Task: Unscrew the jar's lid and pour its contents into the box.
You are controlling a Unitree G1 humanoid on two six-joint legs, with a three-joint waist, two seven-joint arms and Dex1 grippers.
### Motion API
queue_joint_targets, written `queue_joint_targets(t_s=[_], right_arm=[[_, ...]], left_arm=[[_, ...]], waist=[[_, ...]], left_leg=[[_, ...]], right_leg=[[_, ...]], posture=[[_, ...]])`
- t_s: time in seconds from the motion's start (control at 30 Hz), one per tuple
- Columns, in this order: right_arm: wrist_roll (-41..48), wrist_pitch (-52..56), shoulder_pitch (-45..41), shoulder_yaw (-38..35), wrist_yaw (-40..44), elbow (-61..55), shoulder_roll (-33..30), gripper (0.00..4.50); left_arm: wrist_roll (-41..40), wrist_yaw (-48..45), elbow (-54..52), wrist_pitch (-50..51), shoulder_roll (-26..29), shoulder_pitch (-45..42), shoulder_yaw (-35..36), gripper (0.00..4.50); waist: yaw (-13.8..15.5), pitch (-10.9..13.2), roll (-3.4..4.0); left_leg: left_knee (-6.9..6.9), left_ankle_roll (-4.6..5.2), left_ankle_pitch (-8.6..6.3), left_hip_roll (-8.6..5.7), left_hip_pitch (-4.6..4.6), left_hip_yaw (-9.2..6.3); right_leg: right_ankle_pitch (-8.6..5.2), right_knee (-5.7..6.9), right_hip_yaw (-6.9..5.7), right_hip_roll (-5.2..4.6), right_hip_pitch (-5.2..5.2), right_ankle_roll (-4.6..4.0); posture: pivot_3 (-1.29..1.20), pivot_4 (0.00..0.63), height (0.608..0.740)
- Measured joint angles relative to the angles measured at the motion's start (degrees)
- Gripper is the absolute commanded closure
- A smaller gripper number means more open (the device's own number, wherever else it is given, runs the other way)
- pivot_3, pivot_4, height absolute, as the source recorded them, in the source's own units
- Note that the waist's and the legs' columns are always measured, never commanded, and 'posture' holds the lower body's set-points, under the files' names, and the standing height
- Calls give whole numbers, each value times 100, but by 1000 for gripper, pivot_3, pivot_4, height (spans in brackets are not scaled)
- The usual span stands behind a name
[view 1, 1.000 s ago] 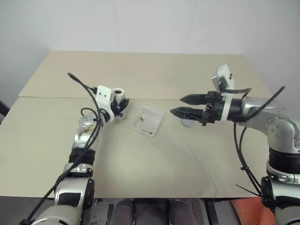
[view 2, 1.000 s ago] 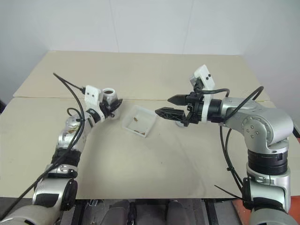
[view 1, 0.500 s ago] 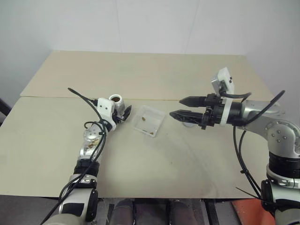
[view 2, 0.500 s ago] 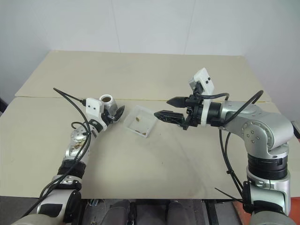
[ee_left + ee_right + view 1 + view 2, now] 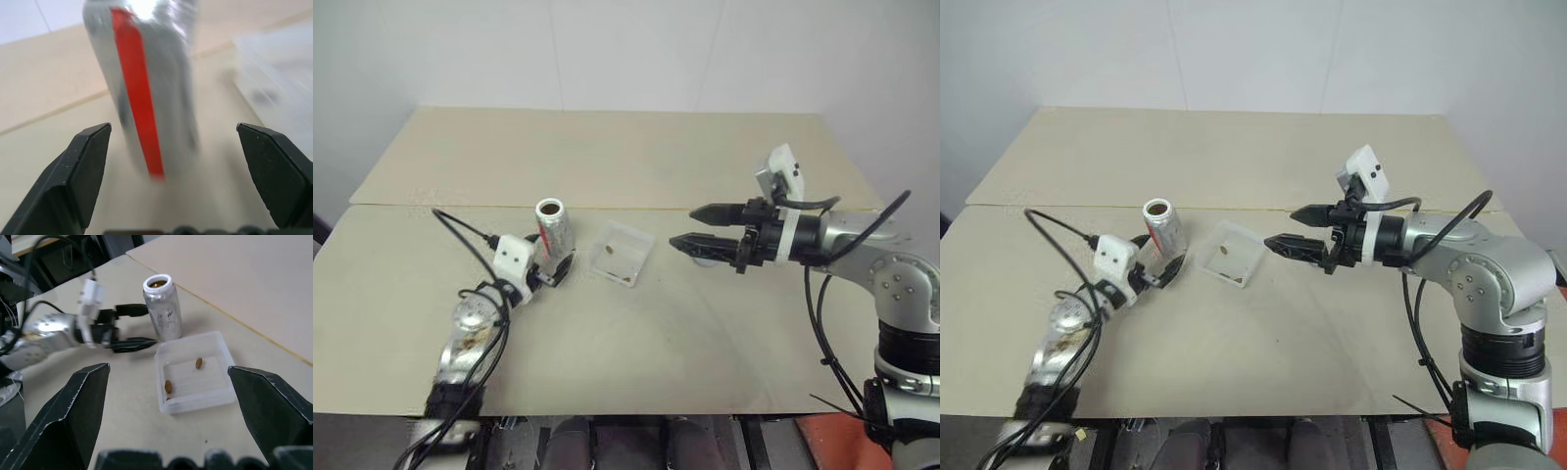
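**Jar upright and uncapped beside the box, both tools spread**

Your jar (image 5: 553,226) stands upright on the bench (image 5: 636,333), its mouth uncovered, with something brownish-yellow showing inside the rim in the right wrist view. A red strip runs down its silvery side, facing your left tool (image 5: 554,273). That tool sits low at the foot of the jar, and its two black fingers (image 5: 78,176) stand wide apart with the jar between and beyond them; you can see clear bench on either side of the can, so nothing is gripped.

Just beside the jar, on its right, lies the clear box (image 5: 623,253), flat on the bench and apart from the can. You can count three small brown pieces (image 5: 168,386) inside it, one near the middle and two toward a wall.

Your right tool (image 5: 683,226) hangs above the bench to the right of the box, pointing toward it, fingers parted and holding nothing. Under it, partly hidden, a small pale round thing (image 5: 705,259) rests on the bench; you cannot tell what it is.
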Motion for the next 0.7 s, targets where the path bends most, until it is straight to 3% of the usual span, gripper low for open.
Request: queue_joint_targets(t_s=[0.2,0.47,0.7], right_arm=[[-28,-152,238,-3,117,-153,-192,0],[-611,-1105,894,211,654,-301,-768,0],[-773,-1383,1102,200,836,-312,-1026,0]], left_arm=[[-1244,-1441,-1474,1152,1530,586,599,19],[-2495,-4038,-1287,1340,3086,70,1024,19],[-2523,-4945,-639,1078,3275,-446,1045,19]], waist=[[20,0,1],[18,0,3],[1,0,3]], left_leg=[[-3,1,-1,7,10,2],[-8,2,-2,2,8,19],[-6,1,-2,4,11,39]], right_leg=[[2,-13,-4,1,9,-6],[1,-19,-1,14,3,-6],[0,-20,3,17,6,-8]], posture=[[0,150,740],[0,150,740],[0,150,740]])
